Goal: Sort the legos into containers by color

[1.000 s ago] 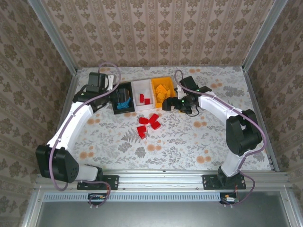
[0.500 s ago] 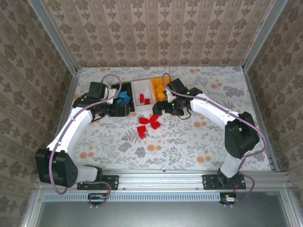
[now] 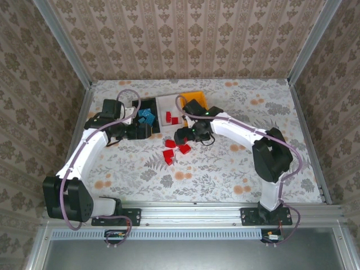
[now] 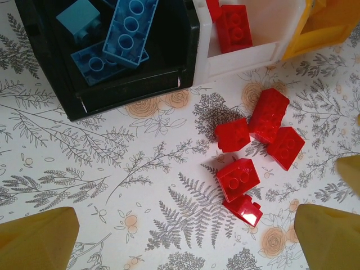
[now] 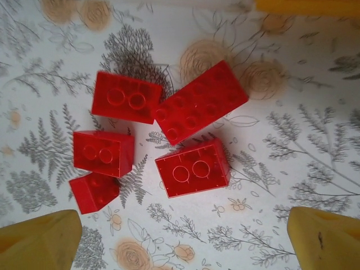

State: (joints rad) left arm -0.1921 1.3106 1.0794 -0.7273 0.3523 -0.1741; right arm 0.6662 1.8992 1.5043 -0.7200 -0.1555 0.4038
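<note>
Several red legos (image 5: 193, 167) lie loose on the floral table, just in front of the bins. My right gripper (image 5: 183, 242) hovers open over them, its yellow fingertips (image 5: 39, 242) wide apart and holding nothing. In the top view it (image 3: 181, 136) hangs next to the red pile (image 3: 184, 148). My left gripper (image 4: 188, 236) is open too and empty, near the black bin's front, with the same red legos (image 4: 238, 178) ahead of it. The black bin (image 4: 129, 93) holds blue legos (image 4: 129, 28). Red legos (image 4: 233, 28) lie in the white bin (image 4: 242, 62). An orange bin (image 3: 194, 98) ends the row.
The three bins stand joined in a row at mid-back of the table (image 3: 225, 169). Metal frame rails and patterned walls close in the left, right and back sides. Both arms reach in toward the bins from the near edge.
My right gripper has swung left from beside the orange bin to above the red legos. My left gripper has drawn back from over the black bin to just in front of it.
</note>
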